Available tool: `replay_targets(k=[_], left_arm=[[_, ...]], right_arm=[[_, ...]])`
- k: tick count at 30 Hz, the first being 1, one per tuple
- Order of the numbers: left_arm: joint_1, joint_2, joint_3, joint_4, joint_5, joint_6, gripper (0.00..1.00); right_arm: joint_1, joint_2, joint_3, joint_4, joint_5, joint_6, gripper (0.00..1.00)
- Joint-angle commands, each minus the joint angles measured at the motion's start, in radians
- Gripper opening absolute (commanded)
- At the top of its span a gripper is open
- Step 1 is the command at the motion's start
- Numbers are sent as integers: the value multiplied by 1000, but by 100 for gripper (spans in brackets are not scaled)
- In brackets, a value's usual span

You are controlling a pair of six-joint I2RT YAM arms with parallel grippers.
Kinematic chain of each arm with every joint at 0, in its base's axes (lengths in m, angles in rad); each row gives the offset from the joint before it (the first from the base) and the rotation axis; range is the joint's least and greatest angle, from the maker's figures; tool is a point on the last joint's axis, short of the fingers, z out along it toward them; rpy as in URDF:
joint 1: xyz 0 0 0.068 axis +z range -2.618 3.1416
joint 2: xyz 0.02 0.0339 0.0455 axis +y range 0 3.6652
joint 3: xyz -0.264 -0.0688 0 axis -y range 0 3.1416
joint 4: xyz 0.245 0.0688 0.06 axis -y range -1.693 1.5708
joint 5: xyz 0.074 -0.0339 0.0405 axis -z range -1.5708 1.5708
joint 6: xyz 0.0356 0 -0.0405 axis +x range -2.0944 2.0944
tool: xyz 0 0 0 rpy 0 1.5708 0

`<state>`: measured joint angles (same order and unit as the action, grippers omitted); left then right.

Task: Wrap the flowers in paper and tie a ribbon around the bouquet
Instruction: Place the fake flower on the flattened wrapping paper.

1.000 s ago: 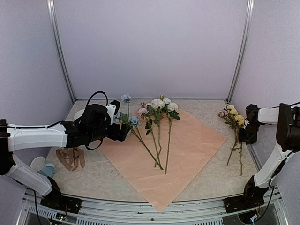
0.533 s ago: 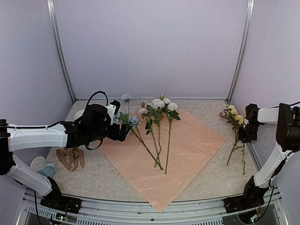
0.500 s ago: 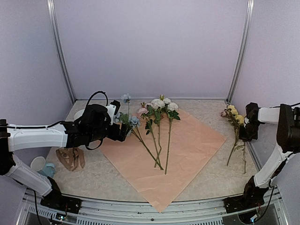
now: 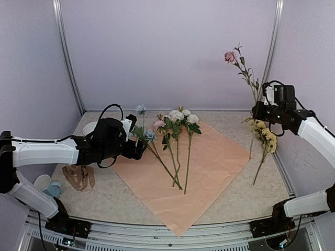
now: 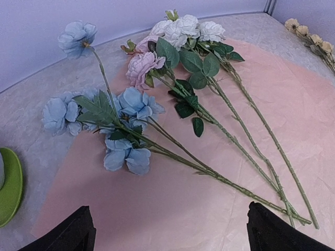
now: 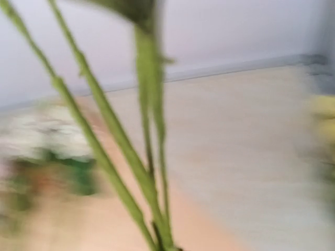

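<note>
Relation governing the coming move, top external view: right tool [image 4: 259, 111] closed on the held stem [image 4: 246, 74], high above the counter [image 4: 243, 196] at its right-hand edge; long axis near upright, pink bloom [image 4: 229, 56] uppermost, yellow blooms [image 4: 268, 137] lying on the counter below the grip. Paper [image 4: 212, 162] to the left of and below that tool, laid as a diamond, flat on the counter. Remaining flowers [image 4: 177, 121] already on the paper, heads toward the far wall, stem ends converging toward the near corner. Judged requirement: carry leftward and down, tip the held axis parallel to the laid stems, heads far. Left tool [image 4: 138, 149] fully open, empty, just beside the blue blooms [image 4: 149, 134] at the paper's left edge. Ribbon [image 4: 78, 177] heaped on the counter at near left, well apart from the paper. Left wrist view: fingers [image 5: 68, 235] wide apart at the bottom corners, nothing between; blue blooms nearest, white blooms [image 5: 184, 29] beyond, stems fanned across the paper toward lower right; green dish [image 5: 8, 183] at the left margin. Free room on the paper to the right of the laid stems. Right wrist view: heavy blur; held stem [image 6: 148, 104] running up the frame from the bottom edge, fingers not in view. Risk, as judged: lower end of the held stem touching first and shifting the thin sheet.
</note>
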<state>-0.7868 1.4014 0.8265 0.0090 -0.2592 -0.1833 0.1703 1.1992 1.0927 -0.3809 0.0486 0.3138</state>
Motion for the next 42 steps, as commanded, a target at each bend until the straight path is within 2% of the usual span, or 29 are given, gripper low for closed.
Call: replay_targets(k=[1,3,7,9,13,19,20,24,28,31,36,39,42], left_arm=[[-1,42,39,18,14,-41,99],[-2,54,54,0,14,-47,99],[-3,50,45,-12,11,-42,99],[-3,41,38,-24,2,-38,99],[0,24,12,-19,-11,-42,99],[1,39,17,-17,3,-37,99],[1,40,21,-23,2,-33,99],[3,32,18,-30,-12,-22,99],[6,27,10,-27,-11,-18,99],[6,29,8,-26,-6,-18,99],[6,35,9,-14,2,-11,99],[5,40,13,-12,0,-7,99],[6,43,11,-9,4,-5,99]], right_arm=[[188,34,-223,491,-393,433,0],[305,139,-204,554,-384,498,0],[441,394,-37,437,-345,501,0],[463,498,25,398,-365,502,0],[474,618,27,482,-404,602,0],[475,748,64,536,-410,646,0],[475,757,76,518,-402,638,4],[473,731,92,434,-335,597,36],[451,636,94,303,-228,513,44],[406,527,92,157,-91,415,49],[201,416,76,-157,129,256,67],[41,409,34,-304,277,244,98],[-60,400,-48,-306,337,209,100]])
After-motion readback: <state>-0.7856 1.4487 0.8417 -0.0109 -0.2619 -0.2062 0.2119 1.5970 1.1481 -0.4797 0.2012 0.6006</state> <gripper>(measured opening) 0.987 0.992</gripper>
